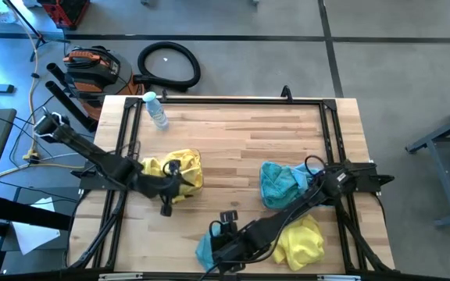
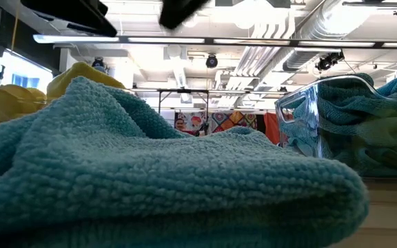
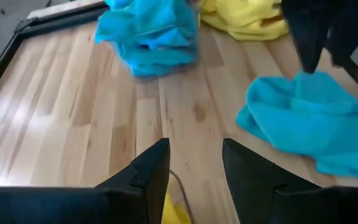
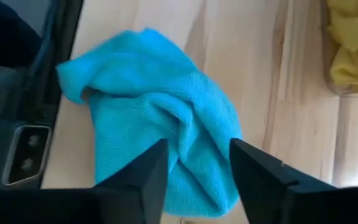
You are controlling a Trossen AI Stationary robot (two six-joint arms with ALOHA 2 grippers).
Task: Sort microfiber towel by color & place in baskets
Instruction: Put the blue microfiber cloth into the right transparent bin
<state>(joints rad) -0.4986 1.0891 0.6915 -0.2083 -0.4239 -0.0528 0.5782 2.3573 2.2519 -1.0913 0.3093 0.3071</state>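
Observation:
A loose teal-blue towel [image 1: 205, 251] [image 4: 160, 124] lies crumpled at the table's near edge and fills the low view [image 2: 150, 172]. My right gripper [image 1: 221, 226] [image 4: 197, 162] hovers open just above it without touching. My left gripper [image 1: 166, 207] [image 3: 194, 162] is open and holds nothing, over the basket of yellow towels [image 1: 174, 172] [image 4: 353, 50]. The second basket [image 1: 283, 183] [image 2: 350, 124] [image 3: 151, 31] holds teal towels. A loose pile of yellow towels [image 1: 299, 238] [image 3: 247, 15] lies near the right near corner.
A clear water bottle with a blue cap [image 1: 156, 109] lies at the far left of the table. A black frame rail [image 1: 225, 100] runs round the table's edge. Bare wood [image 1: 241, 140] shows across the middle and far side. My right arm [image 1: 287, 211] crosses between the teal basket and the yellow pile.

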